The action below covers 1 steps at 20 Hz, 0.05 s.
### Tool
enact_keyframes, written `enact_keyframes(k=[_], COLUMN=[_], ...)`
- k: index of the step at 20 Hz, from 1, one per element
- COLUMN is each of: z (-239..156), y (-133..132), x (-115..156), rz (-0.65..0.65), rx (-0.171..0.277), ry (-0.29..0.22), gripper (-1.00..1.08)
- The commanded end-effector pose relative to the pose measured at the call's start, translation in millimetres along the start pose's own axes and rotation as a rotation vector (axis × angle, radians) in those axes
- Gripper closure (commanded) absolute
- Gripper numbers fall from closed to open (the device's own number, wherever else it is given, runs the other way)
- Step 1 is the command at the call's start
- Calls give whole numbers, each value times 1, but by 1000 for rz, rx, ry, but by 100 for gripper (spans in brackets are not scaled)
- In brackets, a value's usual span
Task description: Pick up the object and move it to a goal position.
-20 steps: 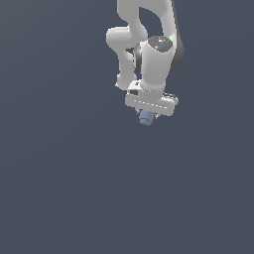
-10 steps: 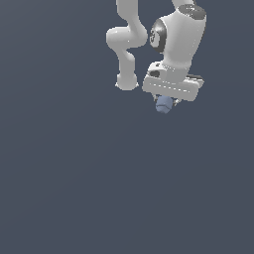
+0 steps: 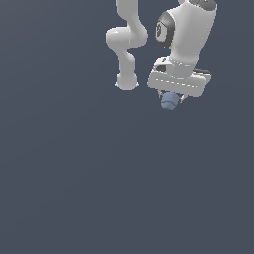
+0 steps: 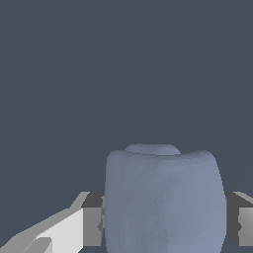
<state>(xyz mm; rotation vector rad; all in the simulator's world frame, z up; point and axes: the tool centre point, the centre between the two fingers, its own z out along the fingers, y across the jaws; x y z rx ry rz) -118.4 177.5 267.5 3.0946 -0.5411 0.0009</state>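
In the upper right of the frame, the white gripper [image 3: 171,99] clasps a small blue-grey blob [image 3: 168,101] (lumpy, roundish) against a plain dark backdrop.

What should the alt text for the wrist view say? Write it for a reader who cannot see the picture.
A muted blue-grey, lumpy rounded blob fills the lower middle of the frame, held between the white robot gripper, whose dark grey finger pads press against each of its sides. Behind it lies only a plain dark slate-grey background.
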Motion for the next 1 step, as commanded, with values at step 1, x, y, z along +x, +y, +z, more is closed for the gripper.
enact_keyframes(k=[1], z=[1], y=[1], x=[1], rz=[1], rx=[0], ry=[0], gripper=[108])
